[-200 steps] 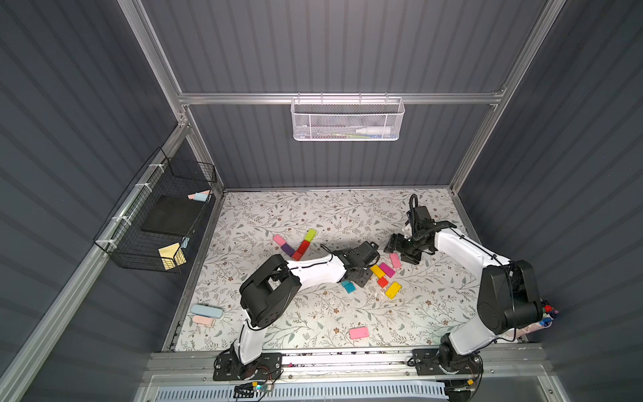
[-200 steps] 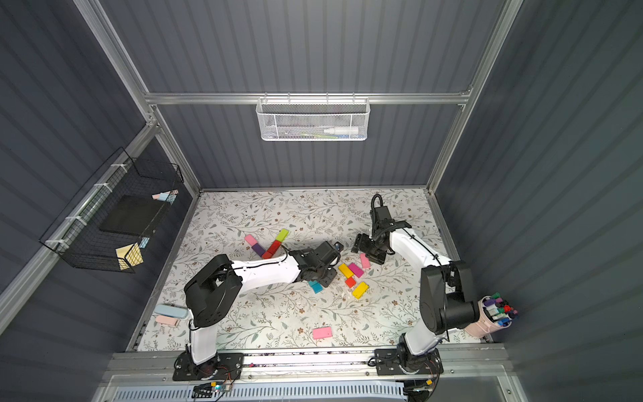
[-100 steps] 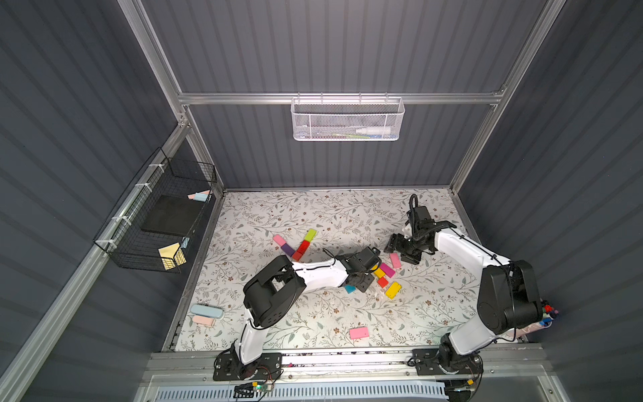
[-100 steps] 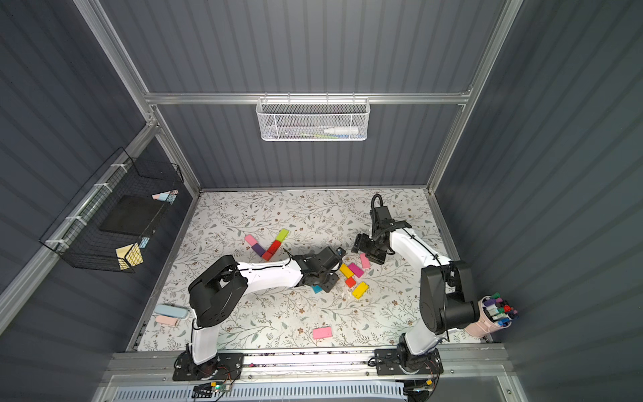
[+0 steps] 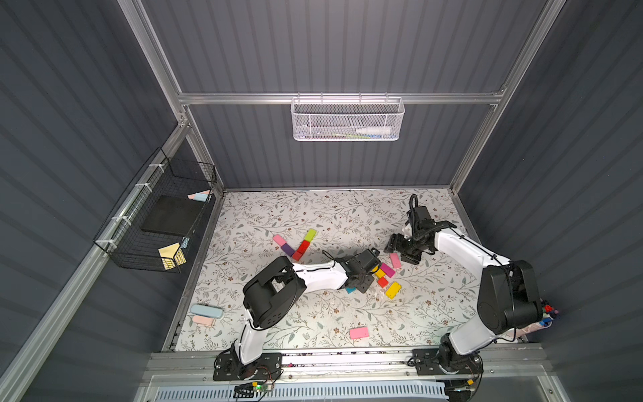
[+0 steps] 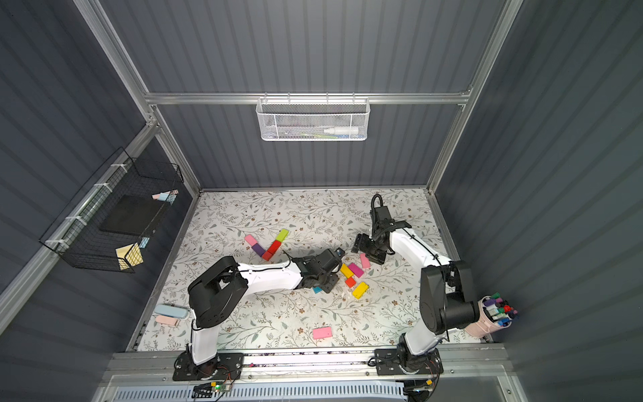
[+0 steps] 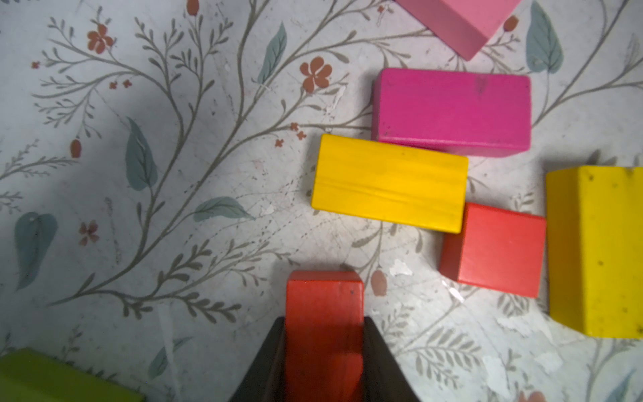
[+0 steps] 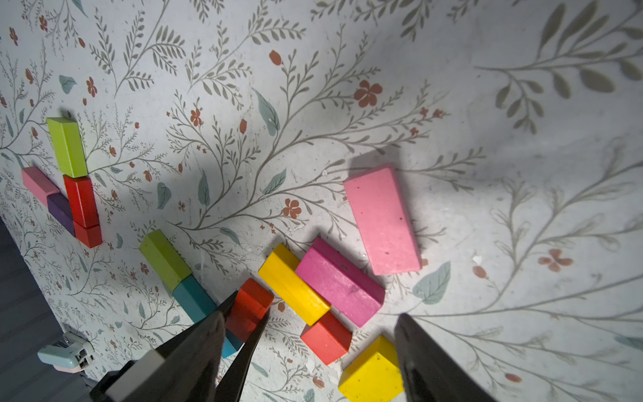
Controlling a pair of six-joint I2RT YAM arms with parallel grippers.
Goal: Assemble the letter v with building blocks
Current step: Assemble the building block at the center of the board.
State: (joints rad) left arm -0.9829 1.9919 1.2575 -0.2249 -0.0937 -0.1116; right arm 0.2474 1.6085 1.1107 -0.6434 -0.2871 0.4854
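Since a second ago the left arm (image 5: pixel 313 276) has slid its wrist a little toward the lower right of the frame, closer to the loose pile (image 5: pixel 386 278). The right arm (image 5: pixel 459 249) has not shifted.

The left gripper (image 7: pixel 324 322) is clenched on a red block (image 7: pixel 323 296). Its dark fingers (image 7: pixel 268 369) press the two long sides, and the block's free end pokes past the tips. Whether that block touches the mat I cannot tell.

Just ahead of it a yellow block (image 7: pixel 389 182) and a magenta block (image 7: pixel 452 111) lie touching, long side to long side. A red cube (image 7: pixel 494 250) sits at the yellow one's corner, with a second yellow block (image 7: pixel 595 250) beside it. A teal block (image 8: pixel 193 299) and a lime block (image 8: pixel 161 257) lie end to end next to the held one.

Right of centre in a top view, the right gripper (image 5: pixel 400 251) hangs spread and empty near a pink block (image 5: pixel 395 260).

All are matte, square-edged painted bricks with small scuffs.

Left of centre lies the partial V (image 5: pixel 302 246) in pink, purple, red and lime. From there the floral mat (image 5: pixel 313 212) runs bare up to the back wall (image 5: pixel 330 156). A lone pink block (image 5: pixel 358 332) lies near the lower rail (image 5: pixel 348 358).
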